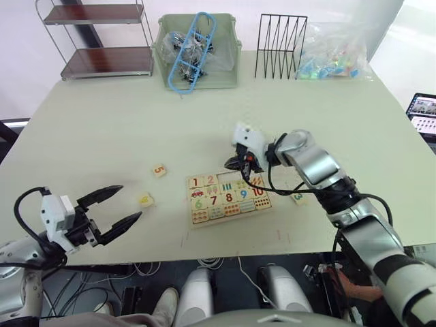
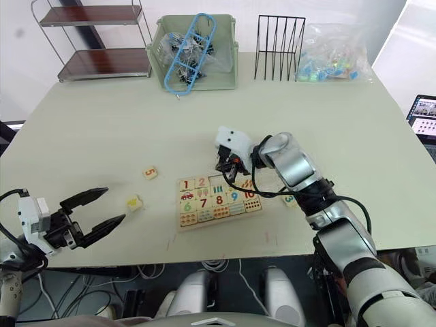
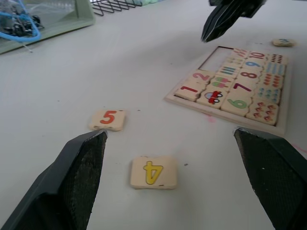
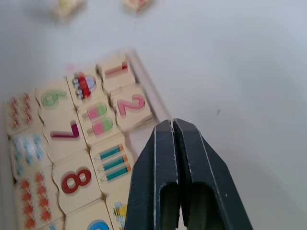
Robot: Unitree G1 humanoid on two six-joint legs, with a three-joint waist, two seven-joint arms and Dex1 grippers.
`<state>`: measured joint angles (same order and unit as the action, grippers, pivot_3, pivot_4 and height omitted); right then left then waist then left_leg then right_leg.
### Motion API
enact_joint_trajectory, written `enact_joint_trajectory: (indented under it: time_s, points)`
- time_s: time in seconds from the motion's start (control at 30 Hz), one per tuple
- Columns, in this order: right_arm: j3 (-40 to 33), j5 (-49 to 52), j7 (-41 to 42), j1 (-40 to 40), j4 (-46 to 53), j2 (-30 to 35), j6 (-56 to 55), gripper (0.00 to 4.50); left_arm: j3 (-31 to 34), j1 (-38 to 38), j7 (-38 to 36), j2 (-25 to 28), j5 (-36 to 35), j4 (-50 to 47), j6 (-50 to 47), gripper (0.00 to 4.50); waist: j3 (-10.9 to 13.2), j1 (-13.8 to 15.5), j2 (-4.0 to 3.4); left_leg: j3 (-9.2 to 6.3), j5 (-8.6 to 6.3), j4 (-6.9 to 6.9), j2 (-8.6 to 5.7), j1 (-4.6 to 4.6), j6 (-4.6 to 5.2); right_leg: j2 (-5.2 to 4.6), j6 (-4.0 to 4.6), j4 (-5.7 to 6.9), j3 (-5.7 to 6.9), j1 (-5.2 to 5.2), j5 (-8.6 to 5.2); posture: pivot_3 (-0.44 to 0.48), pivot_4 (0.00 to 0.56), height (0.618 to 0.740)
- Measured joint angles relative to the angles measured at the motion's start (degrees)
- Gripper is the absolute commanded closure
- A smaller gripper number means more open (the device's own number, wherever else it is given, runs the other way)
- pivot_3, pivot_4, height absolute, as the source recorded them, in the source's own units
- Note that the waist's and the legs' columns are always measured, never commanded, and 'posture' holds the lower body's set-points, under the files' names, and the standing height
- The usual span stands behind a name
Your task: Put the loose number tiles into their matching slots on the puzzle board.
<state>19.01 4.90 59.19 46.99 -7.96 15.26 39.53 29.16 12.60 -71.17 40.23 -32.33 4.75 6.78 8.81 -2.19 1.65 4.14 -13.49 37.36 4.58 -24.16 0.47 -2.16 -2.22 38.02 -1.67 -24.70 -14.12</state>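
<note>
Tabletop (image 1: 102, 129) carried everything we needed, and the board (image 1: 228, 198) lay near its front edge, a little toward our right. Its long axis ran across us from left to right, slightly skewed so that the right end sat farther from us than the left. The printed digits read upright from our side, top row farthest away.

In that top row, tile 1 (image 4: 114, 71) and tile 2 (image 4: 132, 106) were already in the two leftmost slots, though the 2 looked slightly cocked and perhaps not fully seated. The slot next to them (image 3: 217, 57) showed as an open recess; the far end of the row was hidden behind our right arm, so we could not say what it held.

Three tiles remained loose. Tile 5 (image 1: 159, 171) lay well left of the board, its digit lying on its side in the eye views. Tile 4 (image 1: 146, 200) lay nearer us, between the 5 and our left pincer, its digit turned the other way from the 5. A third tile (image 1: 298, 198) rested just right of the board; we took it for the 3, as its digit could be read in the eye views.

We judged the job about two fifths done.

Our left pincer (image 1: 116, 208) hung wide open and empty, aimed at the 4. Our right pincer (image 4: 173, 139) was closed on nothing above the top row.
</note>
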Motion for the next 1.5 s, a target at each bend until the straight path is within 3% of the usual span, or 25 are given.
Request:
enact_joint_trajectory:
  time_s: [0.3,0.67,0.77,0.83,1.0,1.13,1.5]
  points:
    - [-10.4,5.15,-3.24,-16.73,11.09,8.52,-4.89,4.45,0.08,1.58,1.64,-0.96,0.77,1.28,1.08,0.0,-0.01,0.27,0.02,0.0,0.0,0.0,-0.01,0.01,0.0,0.0,0.0,-0.02,0.0,0.02,0.0,0.0,0.15,0.74]
    - [-27.05,11.31,-10.53,-39.34,19.53,11.32,-17.56,4.45,-0.23,3.99,3.99,-1.19,1.64,0.67,0.11,0.0,-0.02,0.26,0.03,0.02,0.0,0.0,-0.01,0.18,0.0,0.02,-0.02,-0.02,-0.07,0.18,-0.01,0.0,0.15,0.74]
    - [-31.88,13.69,-11.41,-46.64,21.83,11.36,-20.4,3.22,-0.63,3.89,4.62,-1.2,1.9,0.53,-0.27,0.0,-0.02,0.5,0.03,0.02,0.0,0.02,-0.01,0.25,0.0,0.02,-0.02,-0.04,-0.09,0.27,-0.02,0.0,0.15,0.74]
    - [-35.35,15.42,-11.37,-52.4,22.99,11.44,-22.77,2.14,-0.63,4.04,5.24,-1.17,2.66,0.44,-0.27,0.0,-0.02,0.6,0.03,0.02,0.0,0.01,-0.01,0.42,0.01,0.02,0.16,-0.07,-0.09,0.42,-0.14,0.0,0.15,0.74]
    - [-38.81,18.31,-9.64,-58.8,24.69,11.43,-27.11,0.12,-1.17,3.26,7.98,-1.2,4.4,0.51,-0.25,0.0,-0.04,0.34,0.02,-0.03,0.01,0.05,-0.01,0.52,0.01,0.04,0.1,-0.04,-0.13,0.49,-0.19,0.0,0.15,0.74]
    - [-42.82,22.67,-7.8,-64.38,24.85,10.99,-31.27,0.02,-1.32,3.51,10.38,-1.21,5.2,0.66,-1.88,0.0,-0.05,0.36,0.04,0.0,0.0,0.05,-0.01,0.5,0.01,0.03,0.11,-0.07,-0.15,0.5,-0.18,0.0,0.15,0.74]
    - [-40.02,23.32,-6.99,-71.17,25.51,8.49,-37.77,0.02,-2.04,5.57,13.52,-3.49,6.51,-0.29,-1.29,0.0,-0.05,0.44,0.03,0.02,0.0,0.07,-0.01,0.5,0.01,-0.01,0.11,-0.06,-0.15,0.49,-0.18,0.0,0.15,0.74]
